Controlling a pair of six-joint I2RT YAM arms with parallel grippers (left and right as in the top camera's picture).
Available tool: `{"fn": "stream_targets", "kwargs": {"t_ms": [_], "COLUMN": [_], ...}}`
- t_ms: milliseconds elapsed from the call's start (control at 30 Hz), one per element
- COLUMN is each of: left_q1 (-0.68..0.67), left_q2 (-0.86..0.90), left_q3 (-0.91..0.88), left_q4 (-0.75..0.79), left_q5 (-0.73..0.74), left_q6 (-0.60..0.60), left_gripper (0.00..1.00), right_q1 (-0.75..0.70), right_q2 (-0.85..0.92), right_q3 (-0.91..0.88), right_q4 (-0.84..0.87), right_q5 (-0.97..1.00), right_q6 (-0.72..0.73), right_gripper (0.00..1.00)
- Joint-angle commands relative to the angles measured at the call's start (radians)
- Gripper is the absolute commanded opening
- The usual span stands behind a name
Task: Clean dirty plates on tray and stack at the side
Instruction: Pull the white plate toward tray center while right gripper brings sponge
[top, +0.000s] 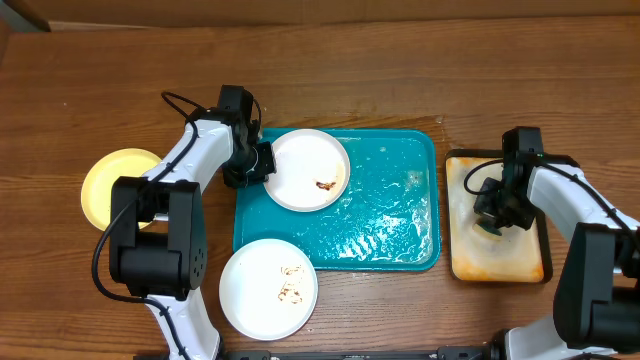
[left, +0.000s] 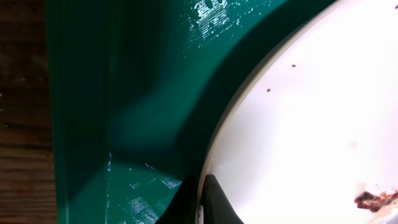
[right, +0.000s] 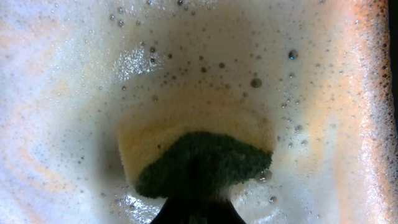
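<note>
Wooden tabletop (top: 400, 80), seen from above, carries the teal tray (top: 400, 235) at centre. My left gripper (top: 250, 165) is closed on the left rim of the upper white plate (top: 305, 168), which lies in the tray's upper-left corner and bears a brown smear (top: 324, 185). The lower white plate (top: 268, 290) overlaps the tray's lower-left corner. The yellow-green plate (top: 115, 185) lies on the wood at far left. My right gripper (top: 492, 215) hangs over the black-rimmed tray (top: 500, 268). The right wrist view shows what it grips: a yellow sponge (right: 199, 155) with a green face, sitting in foam (right: 186, 62). Only the left wrist view shows the plate's rim pinched between dark fingertips (left: 217, 202).
</note>
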Motion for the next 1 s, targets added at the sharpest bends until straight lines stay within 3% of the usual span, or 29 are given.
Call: {"fn": "stream_targets", "kwargs": {"t_ms": [0,333,600,967], "left_q1": [-0.011,-0.047,-0.067,-0.227], "left_q2": [0.038,0.038,0.039,0.046], "left_q3": [0.006,0.141,0.171,0.168], "left_q4": [0.003,-0.102,-0.203,-0.172], "left_q5": [-0.041,-0.162,-0.162,-0.165], "left_q6": [0.049,0.169,-0.022,-0.02], "left_gripper": [0.04,0.04,0.04,0.04], "right_q1": [0.006,0.006,0.006,0.006], "right_q2": [0.068,0.066,0.021,-0.076], "right_q3": [-0.071,-0.044,0.134,0.249], "right_q4": [0.022,0.025,-0.083,-0.172], "right_q5": [-0.095,-0.133,-0.189,-0.321], "right_q6": [0.006,-0.038,-0.06,-0.163], "right_gripper": [0.04,0.04,0.04,0.04]}}
